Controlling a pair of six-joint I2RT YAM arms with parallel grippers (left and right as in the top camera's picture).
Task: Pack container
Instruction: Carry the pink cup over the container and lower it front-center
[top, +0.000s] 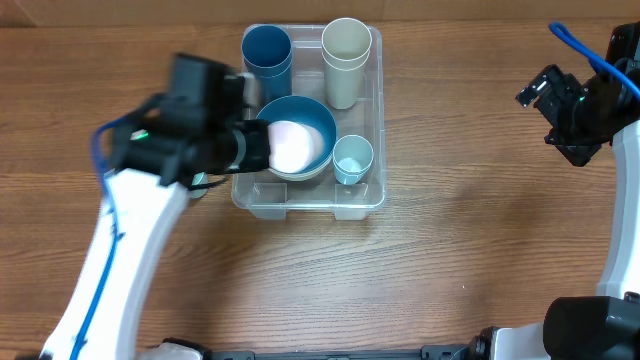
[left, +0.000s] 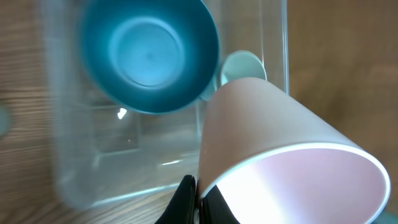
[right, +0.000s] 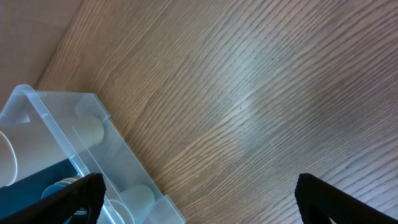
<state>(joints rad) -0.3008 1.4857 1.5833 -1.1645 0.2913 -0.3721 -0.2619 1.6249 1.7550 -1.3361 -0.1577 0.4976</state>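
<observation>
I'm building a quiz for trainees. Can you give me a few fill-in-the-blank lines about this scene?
The left hand grips a ___ cup.
The bowl inside the clear container is ___.
The right hand is ___, holding nothing.
Missing words: pink; blue; open.
</observation>
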